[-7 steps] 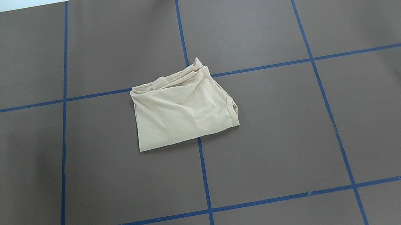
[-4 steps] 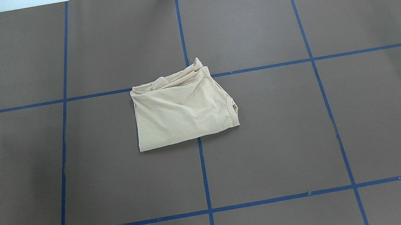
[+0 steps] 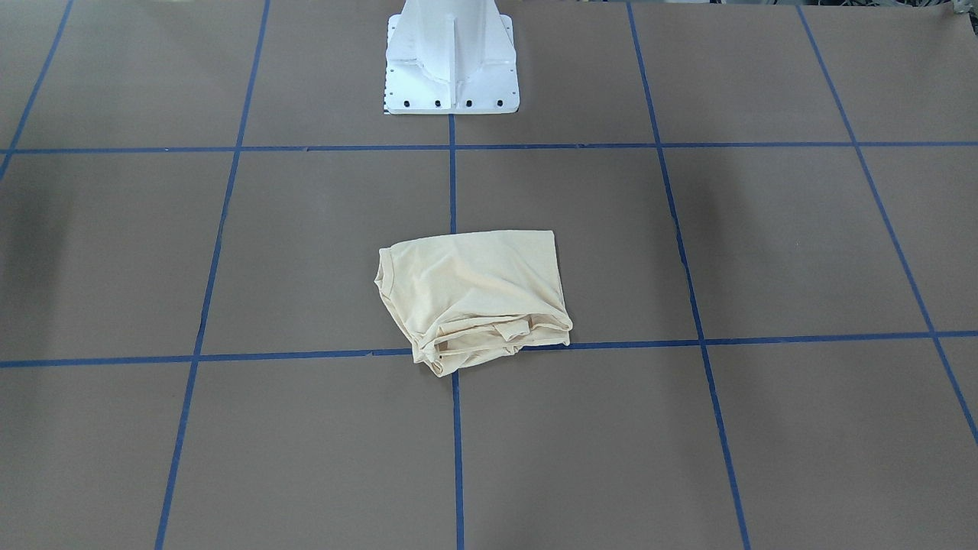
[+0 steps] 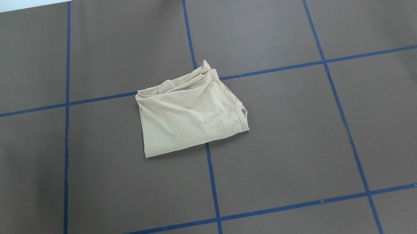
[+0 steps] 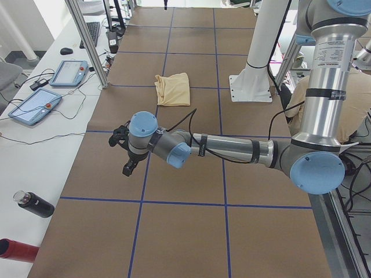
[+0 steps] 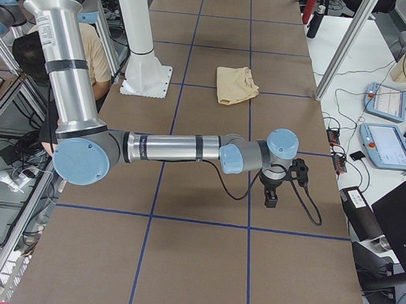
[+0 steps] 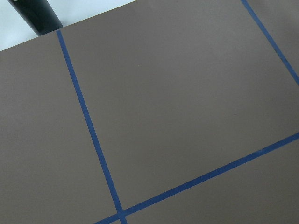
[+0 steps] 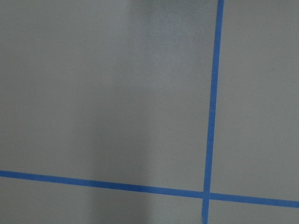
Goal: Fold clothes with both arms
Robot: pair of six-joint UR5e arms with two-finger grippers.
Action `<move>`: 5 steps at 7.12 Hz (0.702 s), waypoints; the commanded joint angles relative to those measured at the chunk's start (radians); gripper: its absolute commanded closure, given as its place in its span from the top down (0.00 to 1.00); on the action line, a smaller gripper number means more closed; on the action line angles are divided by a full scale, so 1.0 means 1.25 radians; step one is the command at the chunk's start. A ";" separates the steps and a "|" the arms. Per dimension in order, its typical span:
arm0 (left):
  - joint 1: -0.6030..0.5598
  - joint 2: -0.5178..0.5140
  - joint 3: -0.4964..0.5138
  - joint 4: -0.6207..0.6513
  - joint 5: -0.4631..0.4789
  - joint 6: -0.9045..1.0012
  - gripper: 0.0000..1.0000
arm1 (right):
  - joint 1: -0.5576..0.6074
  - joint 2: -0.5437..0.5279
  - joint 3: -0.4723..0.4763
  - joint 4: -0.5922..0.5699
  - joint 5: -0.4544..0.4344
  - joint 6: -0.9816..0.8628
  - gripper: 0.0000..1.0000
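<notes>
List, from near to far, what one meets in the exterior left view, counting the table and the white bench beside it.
red cylinder → black bottle → left gripper → folded T-shirt → black keyboard

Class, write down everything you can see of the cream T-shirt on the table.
The T-shirt is pale cream-yellow, of thin fabric, folded into a roughly square bundle. Its top face is plain and creased; no print shows. Layered folds bunch along the edge away from the robot, and a stitched band curves at one corner. It lies flat on the brown table, over a crossing of blue tape lines. Nothing else touches it.
</notes>
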 commanded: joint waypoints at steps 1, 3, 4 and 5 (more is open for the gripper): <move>0.001 0.000 0.002 -0.002 0.001 0.000 1.00 | -0.002 0.004 0.014 -0.002 0.001 0.002 1.00; 0.001 -0.006 -0.003 -0.003 0.006 0.000 1.00 | -0.002 0.004 0.012 -0.002 -0.002 0.002 1.00; 0.001 -0.009 -0.006 -0.003 0.011 0.000 1.00 | -0.011 0.004 0.012 -0.002 -0.002 0.005 1.00; 0.001 -0.010 -0.006 -0.003 0.008 0.000 1.00 | -0.018 0.008 0.014 -0.002 -0.002 0.006 1.00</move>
